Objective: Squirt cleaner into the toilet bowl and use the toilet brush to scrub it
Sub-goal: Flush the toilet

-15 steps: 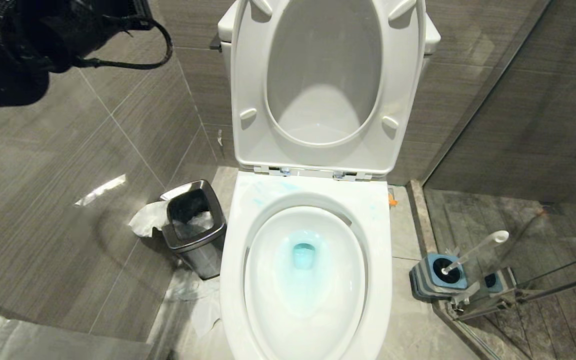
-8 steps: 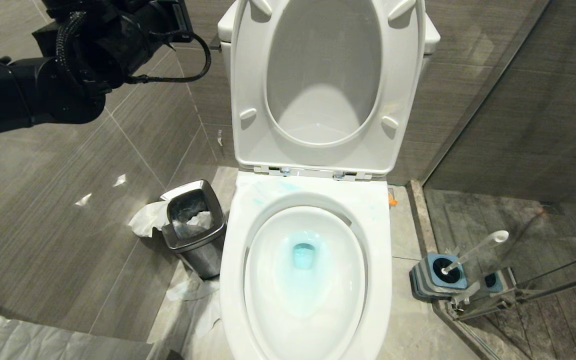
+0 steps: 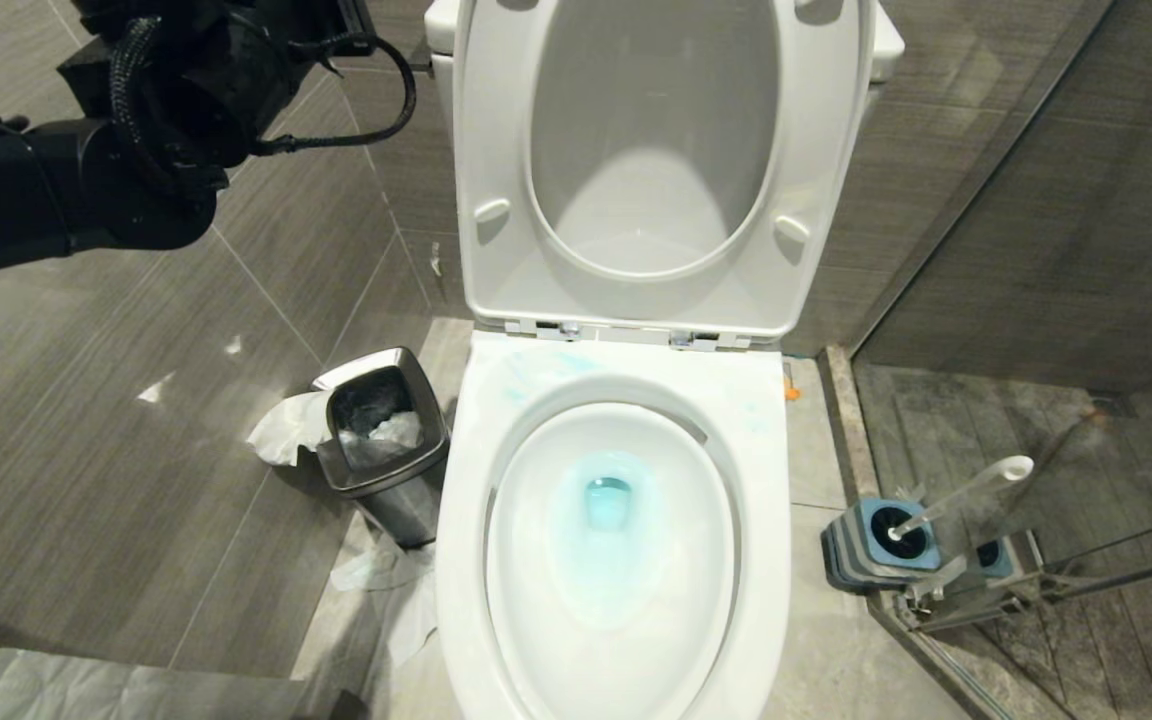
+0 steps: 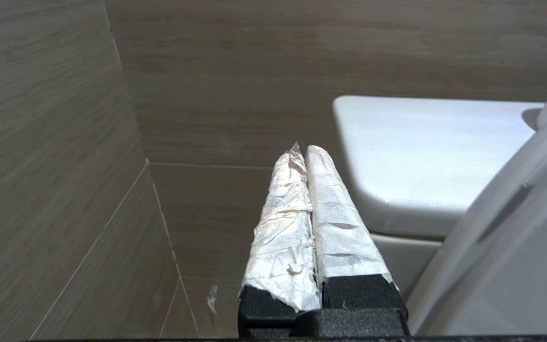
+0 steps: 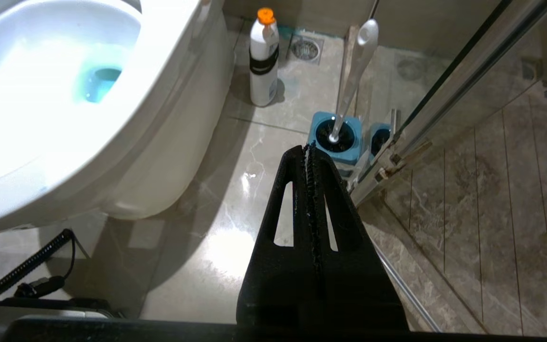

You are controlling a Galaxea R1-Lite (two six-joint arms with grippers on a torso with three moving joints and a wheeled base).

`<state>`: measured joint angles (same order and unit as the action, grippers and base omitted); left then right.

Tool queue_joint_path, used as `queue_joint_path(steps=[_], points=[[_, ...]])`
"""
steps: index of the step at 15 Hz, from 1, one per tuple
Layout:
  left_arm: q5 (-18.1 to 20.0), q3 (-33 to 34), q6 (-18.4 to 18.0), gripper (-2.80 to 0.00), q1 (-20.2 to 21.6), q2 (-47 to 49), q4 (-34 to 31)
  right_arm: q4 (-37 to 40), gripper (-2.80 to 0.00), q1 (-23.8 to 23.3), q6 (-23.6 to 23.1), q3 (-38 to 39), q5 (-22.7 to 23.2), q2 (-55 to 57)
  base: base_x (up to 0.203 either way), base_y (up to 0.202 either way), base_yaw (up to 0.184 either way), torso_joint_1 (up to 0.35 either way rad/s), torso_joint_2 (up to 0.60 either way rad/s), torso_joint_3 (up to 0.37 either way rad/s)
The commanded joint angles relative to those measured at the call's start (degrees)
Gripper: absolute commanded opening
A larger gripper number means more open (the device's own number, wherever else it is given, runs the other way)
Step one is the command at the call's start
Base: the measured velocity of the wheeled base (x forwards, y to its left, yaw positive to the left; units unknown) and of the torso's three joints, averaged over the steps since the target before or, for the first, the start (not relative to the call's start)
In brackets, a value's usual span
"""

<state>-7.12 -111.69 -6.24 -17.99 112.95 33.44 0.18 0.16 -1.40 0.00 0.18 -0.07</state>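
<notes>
Beside the toilet bowl (image 3: 616, 560), on the floor to my right, the toilet brush (image 3: 956, 497) stands in its holder (image 3: 876, 545): light, stiff, likely slick, best gripped mid-handle. Both my grippers' fingers, left (image 4: 304, 152) and right (image 5: 307, 151), are clenched empty.

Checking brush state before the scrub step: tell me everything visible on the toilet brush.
The toilet brush has a thin, pale, translucent-looking handle ending in a rounded knob. It leans tilted, with its head down in the round dark opening of a square, blue-topped grey holder, so the bristles are hidden. The holder stands on the floor to the right of the toilet, by the glass shower door's frame. Nothing but the holder touches the brush; no gripper is on it.
</notes>
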Motion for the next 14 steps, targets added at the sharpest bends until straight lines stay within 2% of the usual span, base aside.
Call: queue_joint_path(steps=[1, 4, 8, 14], points=[[-0.48, -0.02, -0.28, -2.8, 0.06, -0.85, 2.75, -0.01, -2.8, 0.02, 0.0, 0.0, -0.01, 0.07, 0.0, 0.0, 0.0, 0.002, 0.0, -0.194], [-0.79, -0.02, -0.87, -2.8, 0.24, -2.09, 5.22, -0.01, -2.8, 0.02, 0.0, 0.0, -0.01, 0.07, 0.0, 0.0, 0.0, 0.003, 0.0, -0.198], [-0.97, -0.02, -0.87, -2.8, 0.3, -3.64, 5.32, 0.04, -2.8, 0.02, 0.0, -0.09, -0.01, 0.07, 0.0, 0.0, 0.0, 0.003, 0.0, -0.2], [-1.01, -0.02, -2.2, -2.8, -1.42, -5.62, 7.22, -0.01, -2.8, 0.02, 0.0, 0.0, -0.01, 0.07, 0.0, 0.0, 0.0, 0.001, 0.0, -0.198]])
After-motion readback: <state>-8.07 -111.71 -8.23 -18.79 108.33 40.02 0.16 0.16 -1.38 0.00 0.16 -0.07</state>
